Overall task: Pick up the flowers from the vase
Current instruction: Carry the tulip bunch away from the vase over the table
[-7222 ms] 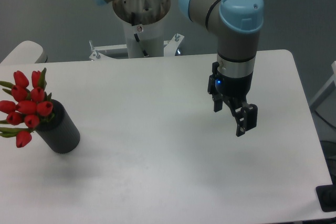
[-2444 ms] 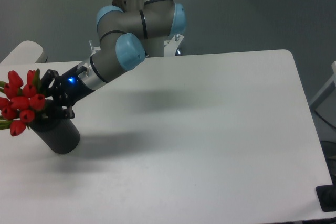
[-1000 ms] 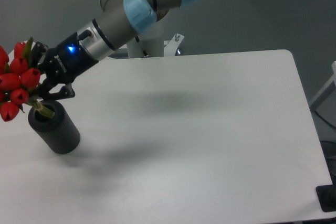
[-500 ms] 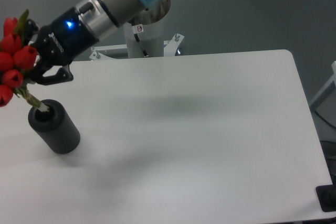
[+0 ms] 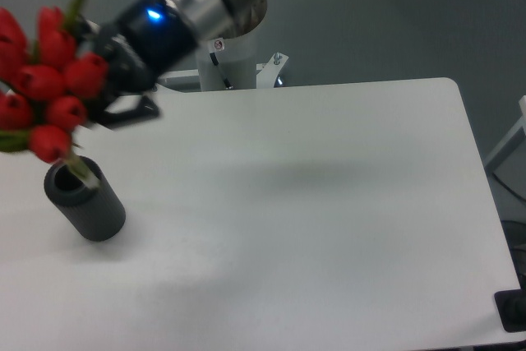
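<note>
The flowers (image 5: 48, 80), a bunch of red tulip buds with green leaves, hang in the air at the upper left, held up above the vase. My gripper (image 5: 111, 88) is shut on the flowers just behind the buds. The stem ends (image 5: 82, 172) show over the vase's rim; I cannot tell if they still touch it. The vase (image 5: 86, 200), a dark grey cylinder with an open round hole, stands on the white table at the left. The picture is blurred around the gripper.
The arm's white base and mounting bracket (image 5: 226, 63) stand at the table's back edge. The white table (image 5: 329, 203) stretches to the right and front. A pale rounded object (image 5: 37, 80) lies behind the flowers at the far left.
The gripper has lifted the flowers higher and moved them a little to the right and toward the camera, drawing the stems up out of the vase. The vase has not moved.
</note>
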`<state>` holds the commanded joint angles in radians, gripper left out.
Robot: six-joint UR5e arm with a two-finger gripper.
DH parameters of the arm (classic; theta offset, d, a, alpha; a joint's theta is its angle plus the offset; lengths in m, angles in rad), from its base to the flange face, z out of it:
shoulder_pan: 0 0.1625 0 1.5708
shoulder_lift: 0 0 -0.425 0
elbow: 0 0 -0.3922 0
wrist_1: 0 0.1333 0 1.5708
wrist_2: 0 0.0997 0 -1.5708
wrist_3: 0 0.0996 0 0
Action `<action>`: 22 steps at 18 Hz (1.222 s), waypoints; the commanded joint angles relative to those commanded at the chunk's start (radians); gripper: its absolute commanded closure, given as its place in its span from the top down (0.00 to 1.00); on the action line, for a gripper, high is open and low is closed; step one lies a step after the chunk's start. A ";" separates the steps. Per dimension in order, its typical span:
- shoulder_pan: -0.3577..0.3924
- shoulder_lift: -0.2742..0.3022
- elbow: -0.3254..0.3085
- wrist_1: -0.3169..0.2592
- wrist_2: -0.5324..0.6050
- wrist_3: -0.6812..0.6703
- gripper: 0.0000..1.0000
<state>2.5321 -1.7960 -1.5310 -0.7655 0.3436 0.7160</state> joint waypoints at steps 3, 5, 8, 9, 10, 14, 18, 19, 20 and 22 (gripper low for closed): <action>0.063 -0.054 0.017 0.000 -0.002 0.063 0.40; 0.100 -0.100 0.043 0.002 0.000 0.074 0.39; 0.140 -0.157 0.066 0.005 -0.002 0.163 0.38; 0.148 -0.173 0.068 0.003 -0.002 0.216 0.38; 0.158 -0.190 0.068 0.005 -0.002 0.259 0.38; 0.184 -0.221 0.074 0.006 0.003 0.309 0.37; 0.208 -0.233 0.060 0.003 0.000 0.385 0.37; 0.212 -0.240 0.058 0.003 0.000 0.399 0.37; 0.217 -0.243 0.060 0.003 0.002 0.399 0.37; 0.220 -0.250 0.060 0.005 0.003 0.402 0.37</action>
<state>2.7519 -2.0463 -1.4711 -0.7609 0.3467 1.1183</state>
